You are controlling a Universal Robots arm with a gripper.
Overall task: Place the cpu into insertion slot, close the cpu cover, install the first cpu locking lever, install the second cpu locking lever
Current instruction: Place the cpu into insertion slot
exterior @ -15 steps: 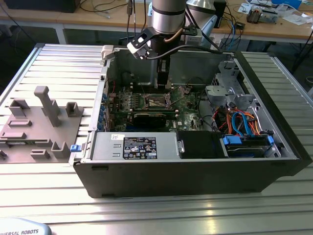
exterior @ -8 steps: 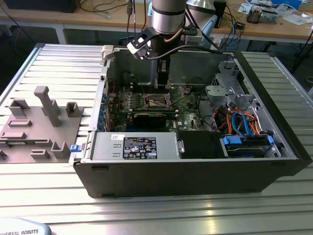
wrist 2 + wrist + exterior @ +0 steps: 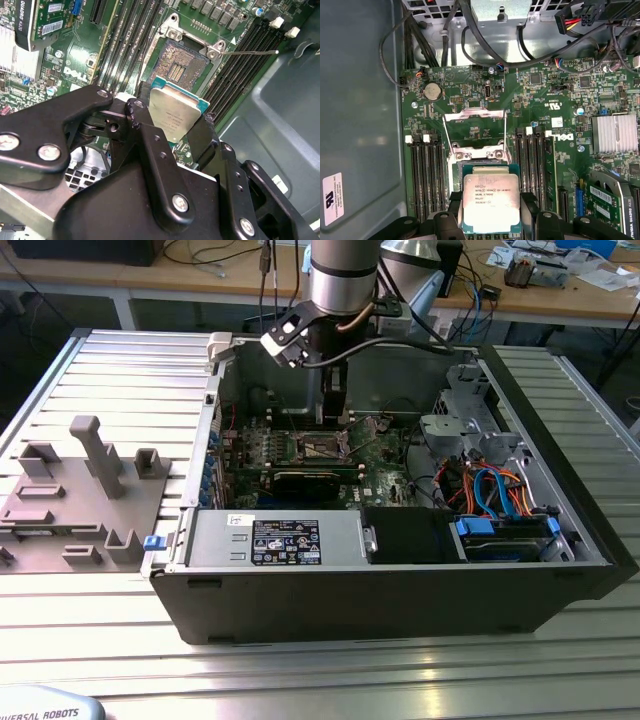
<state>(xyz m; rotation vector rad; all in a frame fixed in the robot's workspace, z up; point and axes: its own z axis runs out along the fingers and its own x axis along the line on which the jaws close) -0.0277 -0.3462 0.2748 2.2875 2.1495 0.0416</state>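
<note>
A ribbed metal table (image 3: pixel 90 640) fronts a wooden bench (image 3: pixel 200 280) strewn with cables (image 3: pixel 215 255).

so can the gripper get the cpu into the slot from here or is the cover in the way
Probably yes: the cover stands swung open, the slot lies bare, and the gripper holds the cpu close to it with nothing between.
</note>
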